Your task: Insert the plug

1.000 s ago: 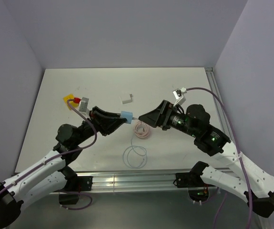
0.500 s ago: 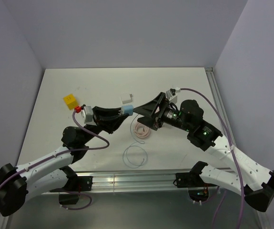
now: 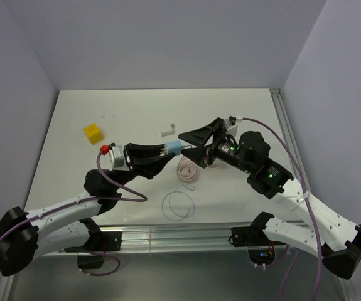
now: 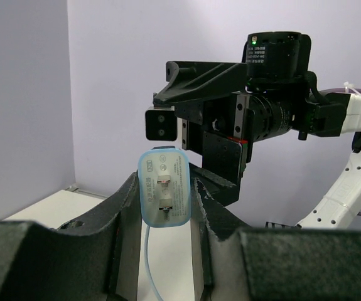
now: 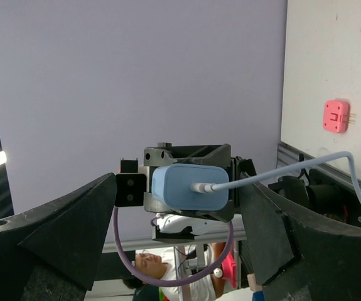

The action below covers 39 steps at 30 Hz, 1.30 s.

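My left gripper (image 3: 169, 149) is shut on the light-blue plug (image 3: 175, 147) and holds it in the air above the table's middle. In the left wrist view the plug (image 4: 164, 188) stands upright between my fingers (image 4: 125, 207), its two metal prongs facing the camera, with the thin cable (image 4: 150, 263) hanging below. My right gripper (image 3: 188, 144) is open and empty, facing the plug from the right. In the right wrist view the plug (image 5: 189, 187) sits between the open fingers (image 5: 86, 213), a little beyond them, with the cable (image 5: 280, 170) leading off to the right.
A small white cube adapter (image 3: 166, 130) lies behind the grippers. A yellow block (image 3: 92, 133) sits at the left. A pink coiled piece (image 3: 186, 170) and the cable's loop (image 3: 178, 204) lie on the table below the grippers. The metal rail (image 3: 167, 238) runs along the near edge.
The left gripper has carried the plug slightly right. The right gripper has swung left and up, so its open fingers now face the plug closely. The yellow block is uncovered.
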Tool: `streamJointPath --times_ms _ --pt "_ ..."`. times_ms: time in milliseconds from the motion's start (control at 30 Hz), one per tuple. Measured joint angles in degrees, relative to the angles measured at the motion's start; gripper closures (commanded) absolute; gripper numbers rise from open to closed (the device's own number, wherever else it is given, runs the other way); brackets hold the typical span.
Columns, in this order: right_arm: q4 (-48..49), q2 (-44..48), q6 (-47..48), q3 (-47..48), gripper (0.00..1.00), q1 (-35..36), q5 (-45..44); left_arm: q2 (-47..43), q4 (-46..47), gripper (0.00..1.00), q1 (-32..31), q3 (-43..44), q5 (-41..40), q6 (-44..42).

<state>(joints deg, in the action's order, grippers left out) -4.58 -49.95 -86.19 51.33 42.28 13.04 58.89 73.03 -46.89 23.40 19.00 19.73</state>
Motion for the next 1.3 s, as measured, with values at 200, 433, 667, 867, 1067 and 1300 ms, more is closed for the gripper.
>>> streamJointPath --times_ms 200,433,667,867,1067,1300 --pt "1.22 -0.22 -1.29 0.00 0.18 0.15 -0.15 0.68 0.02 0.99 -0.72 0.11 -0.35 -0.70" --pt "1.44 -0.22 -1.68 0.00 0.20 0.76 -0.70 1.73 0.20 0.99 -1.38 1.25 -1.07 -2.16" --pt "1.31 -0.22 -1.49 -0.33 0.21 1.36 -0.92 1.81 0.24 1.00 -1.57 2.14 -1.29 -3.19" --pt "1.16 -0.13 -0.33 -0.37 0.25 1.36 0.37 1.66 0.28 1.00 -1.57 2.47 0.44 -3.56" --pt "1.22 0.33 1.68 -0.83 0.29 1.36 2.47 1.01 0.31 1.00 -1.57 2.47 3.82 -3.04" --pt "1.77 0.31 5.20 -0.81 0.29 1.36 6.67 -0.70 0.33 1.00 -1.57 1.95 7.21 -1.97"
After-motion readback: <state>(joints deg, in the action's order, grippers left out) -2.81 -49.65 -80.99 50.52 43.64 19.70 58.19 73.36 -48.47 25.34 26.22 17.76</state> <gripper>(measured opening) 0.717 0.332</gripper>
